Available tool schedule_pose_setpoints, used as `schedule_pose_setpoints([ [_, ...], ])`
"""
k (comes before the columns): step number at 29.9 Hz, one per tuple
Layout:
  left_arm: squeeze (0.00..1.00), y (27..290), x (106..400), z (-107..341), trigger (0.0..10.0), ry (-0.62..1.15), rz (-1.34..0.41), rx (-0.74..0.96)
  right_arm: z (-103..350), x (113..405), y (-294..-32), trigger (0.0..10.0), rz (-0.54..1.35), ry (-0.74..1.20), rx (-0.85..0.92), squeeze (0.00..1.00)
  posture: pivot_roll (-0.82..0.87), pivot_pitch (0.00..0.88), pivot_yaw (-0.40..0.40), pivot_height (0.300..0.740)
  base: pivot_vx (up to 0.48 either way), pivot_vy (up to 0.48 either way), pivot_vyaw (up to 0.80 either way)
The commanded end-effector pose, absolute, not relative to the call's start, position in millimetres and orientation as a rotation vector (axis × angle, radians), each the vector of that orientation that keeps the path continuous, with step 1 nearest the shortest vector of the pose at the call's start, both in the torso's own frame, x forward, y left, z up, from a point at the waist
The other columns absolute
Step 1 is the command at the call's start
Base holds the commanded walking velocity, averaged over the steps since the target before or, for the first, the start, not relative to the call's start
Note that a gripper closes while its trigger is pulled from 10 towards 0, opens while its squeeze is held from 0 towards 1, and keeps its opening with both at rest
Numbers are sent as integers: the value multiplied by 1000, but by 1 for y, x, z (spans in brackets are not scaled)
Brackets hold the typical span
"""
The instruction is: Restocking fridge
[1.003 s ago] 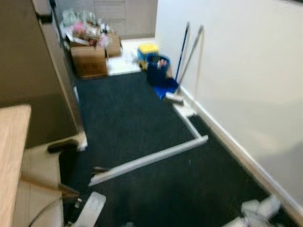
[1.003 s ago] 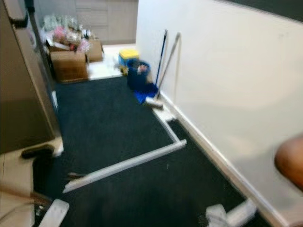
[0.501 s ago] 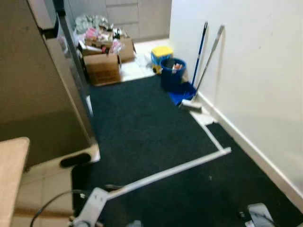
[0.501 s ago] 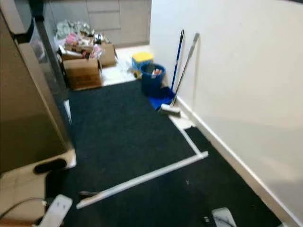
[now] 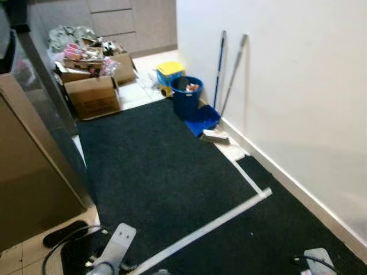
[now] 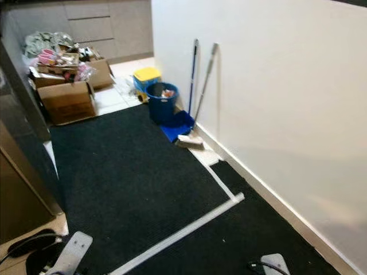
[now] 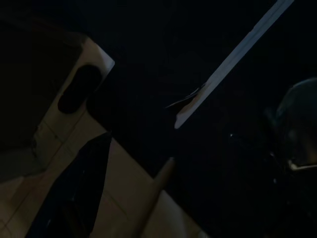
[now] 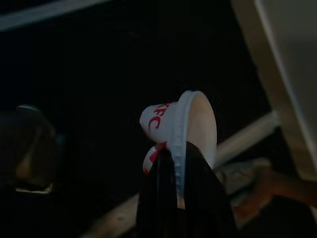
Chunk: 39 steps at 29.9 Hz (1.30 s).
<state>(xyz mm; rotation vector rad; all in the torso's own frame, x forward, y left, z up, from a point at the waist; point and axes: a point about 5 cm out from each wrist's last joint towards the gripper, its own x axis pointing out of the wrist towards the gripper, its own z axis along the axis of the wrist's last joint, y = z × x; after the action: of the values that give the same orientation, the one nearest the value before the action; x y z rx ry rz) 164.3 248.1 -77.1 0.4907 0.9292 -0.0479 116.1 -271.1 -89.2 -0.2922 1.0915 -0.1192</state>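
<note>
A white lidded cup point(image 8: 181, 131) with red lettering is held in the right gripper point(image 8: 181, 198), whose black fingers are closed on its rim from either side, presumably so that it can be carried while walking; it is judged to be the item meant for the fridge. The arm is hung low over the dark carpet point(image 5: 155, 172), near the skirting of the white wall point(image 5: 287, 86). A dark steel panel, probably the fridge point(image 5: 34, 109), is seen at the carpet's left edge. At the far edge stand cardboard boxes point(image 5: 92, 94), a blue bucket point(image 5: 186, 97) and two long handles point(image 5: 229, 74) leaned on the wall, where they are out of the walkway. The left gripper point(image 7: 74, 198) is hung idle over the tiles; whether its fingers are open cannot be told
</note>
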Motion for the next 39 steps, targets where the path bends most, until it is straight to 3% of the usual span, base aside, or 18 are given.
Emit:
schedule_pose_setpoints([
  [1,0,245,166,-77,10000,923,-57,490,-87,115,-278,10000,-138,1089,-307,0,0,0,-40,706,394,0,0],
  [39,0,247,168,-76,10000,927,-53,495,-90,110,-274,10000,-140,1098,-296,0,-7,0,-32,706,389,0,0],
])
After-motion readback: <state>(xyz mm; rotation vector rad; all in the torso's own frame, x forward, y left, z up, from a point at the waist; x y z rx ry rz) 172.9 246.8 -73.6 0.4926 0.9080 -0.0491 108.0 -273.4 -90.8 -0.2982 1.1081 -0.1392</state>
